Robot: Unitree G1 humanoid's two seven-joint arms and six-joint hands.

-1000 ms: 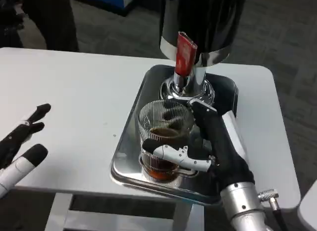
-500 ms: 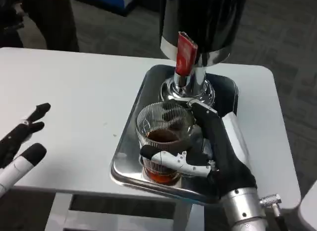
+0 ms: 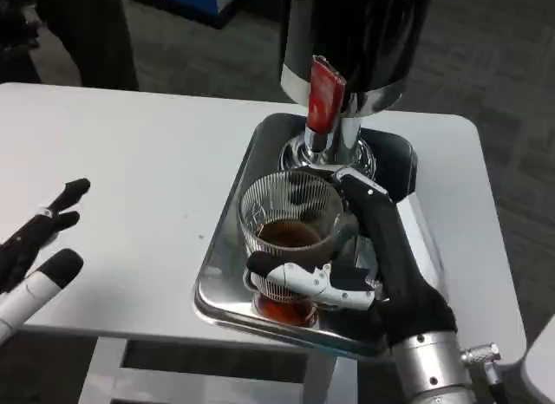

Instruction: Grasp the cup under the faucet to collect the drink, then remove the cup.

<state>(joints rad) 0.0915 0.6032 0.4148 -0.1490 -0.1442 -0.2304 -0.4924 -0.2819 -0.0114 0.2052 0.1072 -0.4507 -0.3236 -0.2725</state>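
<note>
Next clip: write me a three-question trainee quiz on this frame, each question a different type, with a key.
1. True or false: the right hand grips the ribbed glass cup.
2. Multiple choice: the cup holds
A) nothing
B) a brown drink
C) ice cubes
3. Fill in: the cup sits over a shiny metal ____, in front of the faucet with the red handle.

Key
1. True; its fingers wrap around the cup.
2. B; dark liquid is in the cup.
3. Tray. The left hand waits with its fingers apart over the white table.
</note>
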